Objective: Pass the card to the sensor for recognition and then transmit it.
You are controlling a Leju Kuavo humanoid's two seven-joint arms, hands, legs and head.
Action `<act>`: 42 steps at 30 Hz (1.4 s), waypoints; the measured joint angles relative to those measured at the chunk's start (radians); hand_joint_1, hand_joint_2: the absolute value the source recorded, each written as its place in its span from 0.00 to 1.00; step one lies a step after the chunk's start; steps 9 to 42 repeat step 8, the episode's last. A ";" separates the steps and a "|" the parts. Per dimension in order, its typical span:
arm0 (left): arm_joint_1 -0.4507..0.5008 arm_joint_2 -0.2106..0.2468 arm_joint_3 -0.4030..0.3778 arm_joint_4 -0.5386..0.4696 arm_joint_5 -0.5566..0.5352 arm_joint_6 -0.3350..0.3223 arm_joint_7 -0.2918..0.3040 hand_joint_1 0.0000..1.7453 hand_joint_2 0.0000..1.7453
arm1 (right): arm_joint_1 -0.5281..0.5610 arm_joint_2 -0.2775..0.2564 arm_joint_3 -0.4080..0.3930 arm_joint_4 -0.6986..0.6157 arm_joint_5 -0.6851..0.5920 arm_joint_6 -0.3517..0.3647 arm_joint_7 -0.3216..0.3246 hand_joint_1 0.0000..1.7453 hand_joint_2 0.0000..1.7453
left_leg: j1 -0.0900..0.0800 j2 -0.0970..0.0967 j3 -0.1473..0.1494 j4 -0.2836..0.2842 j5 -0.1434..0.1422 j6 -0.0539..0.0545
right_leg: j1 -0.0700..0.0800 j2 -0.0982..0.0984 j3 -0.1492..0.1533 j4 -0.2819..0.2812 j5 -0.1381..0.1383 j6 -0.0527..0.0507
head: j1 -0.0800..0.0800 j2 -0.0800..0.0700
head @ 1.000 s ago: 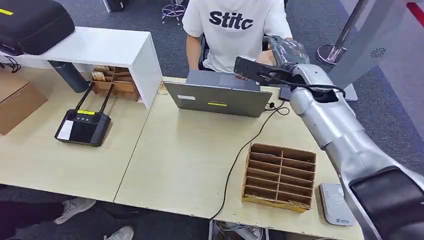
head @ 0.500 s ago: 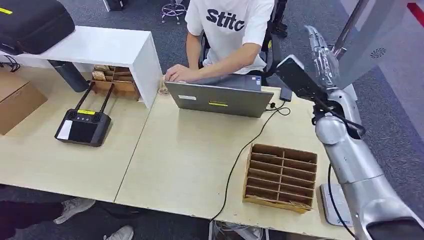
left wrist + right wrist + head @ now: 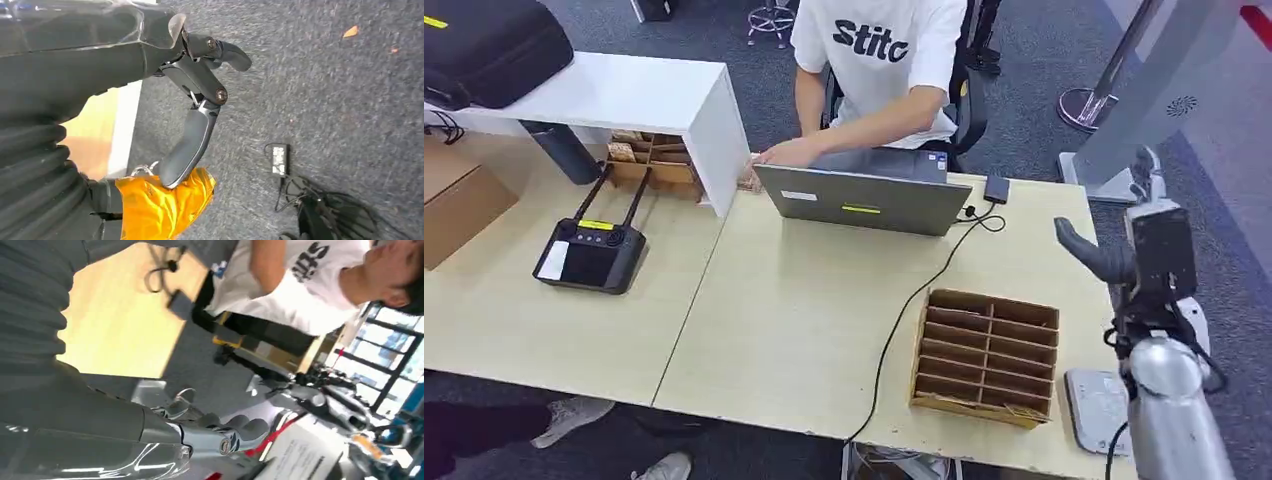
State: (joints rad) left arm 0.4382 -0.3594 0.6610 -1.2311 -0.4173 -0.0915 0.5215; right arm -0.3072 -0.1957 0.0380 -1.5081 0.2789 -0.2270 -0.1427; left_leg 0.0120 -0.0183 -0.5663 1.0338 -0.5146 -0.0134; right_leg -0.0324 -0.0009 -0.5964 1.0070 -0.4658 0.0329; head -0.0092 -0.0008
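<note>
My right hand hangs over the table's right edge, fingers apart and nothing in it. The right wrist view shows the same, its fingers spread and bare. The grey card sensor lies flat at the near right corner, below my right forearm. Beside it stands the cardboard divider box; I cannot make out a card in its slots. My left hand hangs over the grey carpet with its fingers loose and nothing in them. No card shows in either hand.
A person in a white shirt sits behind the grey laptop, one hand on it. A black cable runs from the laptop across the table. A black controller lies at the left, by a white shelf.
My right arm has swung back from the person at the laptop to the table's right side and drawn in. The person's hand has come down onto the laptop.
</note>
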 joint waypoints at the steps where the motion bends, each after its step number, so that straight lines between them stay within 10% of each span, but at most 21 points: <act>1: 0.010 0.000 -0.020 -0.014 0.011 0.010 0.011 0.00 1.00 | 0.052 0.000 -0.027 -0.027 0.008 0.003 -0.002 0.00 1.00 | 0.000 0.000 0.000 0.000 0.000 0.000 | 0.000 0.000 0.001 0.000 -0.002 0.002 | 0.000 0.000; 8: 0.057 -0.003 -0.098 -0.078 0.029 0.029 0.026 0.00 1.00 | 0.279 0.024 -0.127 -0.153 -0.022 0.012 -0.015 0.00 1.00 | 0.000 0.002 0.000 0.000 -0.002 0.000 | 0.000 0.001 0.000 0.000 -0.002 0.002 | 0.000 0.000; 42: 0.057 -0.003 -0.098 -0.078 0.029 0.029 0.026 0.00 1.00 | 0.279 0.024 -0.127 -0.153 -0.022 0.012 -0.015 0.00 1.00 | 0.000 0.002 0.000 0.000 -0.002 0.000 | 0.000 0.001 0.000 0.000 -0.002 0.002 | 0.000 0.000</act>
